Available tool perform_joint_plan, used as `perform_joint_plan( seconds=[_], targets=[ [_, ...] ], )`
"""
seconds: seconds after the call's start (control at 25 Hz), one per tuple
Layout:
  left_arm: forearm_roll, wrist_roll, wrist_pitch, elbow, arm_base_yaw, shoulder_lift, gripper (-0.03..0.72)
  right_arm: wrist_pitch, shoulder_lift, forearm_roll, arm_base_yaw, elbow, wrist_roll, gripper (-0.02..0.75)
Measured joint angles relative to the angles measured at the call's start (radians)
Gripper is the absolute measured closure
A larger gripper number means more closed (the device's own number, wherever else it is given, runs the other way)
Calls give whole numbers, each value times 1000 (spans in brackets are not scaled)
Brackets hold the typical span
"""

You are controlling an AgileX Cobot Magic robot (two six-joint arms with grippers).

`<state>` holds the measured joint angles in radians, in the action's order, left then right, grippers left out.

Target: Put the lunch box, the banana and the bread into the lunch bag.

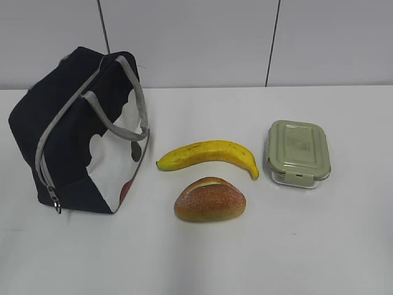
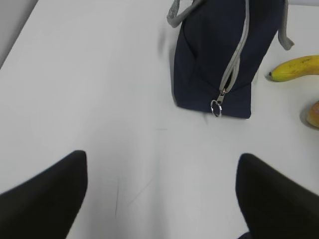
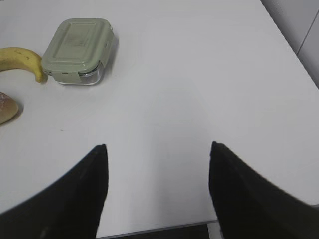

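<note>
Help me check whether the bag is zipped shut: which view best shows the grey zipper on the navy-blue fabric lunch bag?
The left wrist view: the grey zipper runs down the navy-blue fabric lunch bag to its ring pull, apparently closed. The exterior view shows the zipper from the side, smaller. The right wrist view misses the bag.

Lunch bag (image 1: 67, 129) left; banana (image 1: 209, 155) centre, behind bread (image 1: 210, 200); lunch box (image 1: 297, 153) right.

bag top: lunch bag (image 1: 67, 132) zip band closed, grey handles (image 1: 132, 98) draped over it
mid table: banana (image 1: 209, 155) just behind bread (image 1: 210, 200), narrow gap
R side: lunch box (image 1: 298, 152) apart from the banana tip, bare table (image 1: 344, 246) around
</note>
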<state>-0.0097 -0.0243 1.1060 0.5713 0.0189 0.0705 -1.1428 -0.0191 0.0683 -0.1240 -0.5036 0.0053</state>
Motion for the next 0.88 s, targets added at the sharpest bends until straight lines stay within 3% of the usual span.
perform_joint_plan(
  seconds=[0.36,0.68,0.88],
  targets=[
    [-34,36,-63,267,0,465,97,0,0,0,0,0,0,268],
    [-196,140,-82,582,0,918,106,0,0,0,0,0,0,268],
    [-282,206,-71,760,0,1173,179,0,0,0,0,0,0,267]
  ],
)
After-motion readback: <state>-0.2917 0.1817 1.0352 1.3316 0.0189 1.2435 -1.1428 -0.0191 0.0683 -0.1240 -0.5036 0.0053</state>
